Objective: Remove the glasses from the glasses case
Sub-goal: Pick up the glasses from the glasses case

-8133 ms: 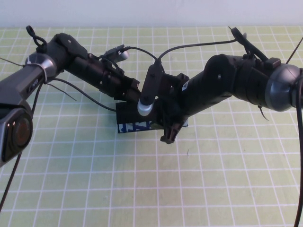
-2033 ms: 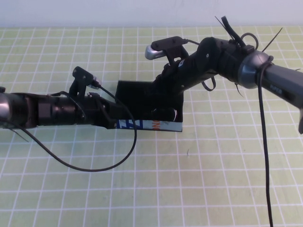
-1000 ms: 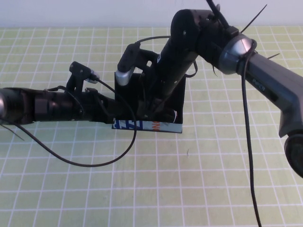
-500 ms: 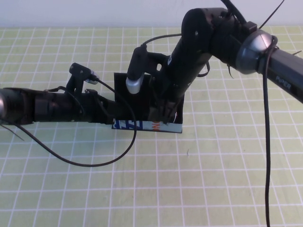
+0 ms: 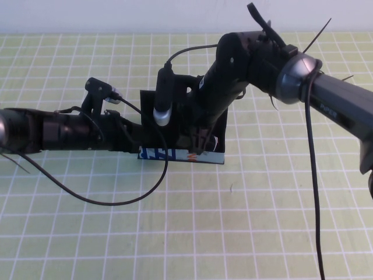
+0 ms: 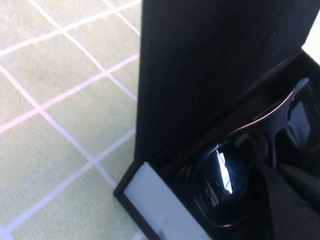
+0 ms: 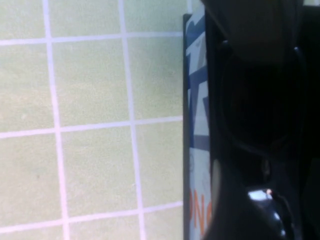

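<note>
The glasses case (image 5: 175, 155) lies open in the middle of the mat, its black flap lid (image 6: 210, 65) standing up behind and its light-blue printed front (image 7: 197, 115) facing me. The black glasses (image 6: 220, 185) lie inside; a dark lens (image 7: 260, 100) shows in the right wrist view. My left gripper (image 5: 139, 142) lies low at the case's left end. My right gripper (image 5: 197, 143) reaches down into the case onto the glasses, near the right half. Its arm hides most of the case's inside in the high view.
The green gridded mat (image 5: 233, 221) covers the table. The left arm's cable (image 5: 134, 195) loops over the mat in front of the case. A pale wall (image 5: 116, 14) runs along the far edge.
The right arm was already over the case and its gripper has only shifted a little there. The left arm and the case have stayed put in the last second.
</note>
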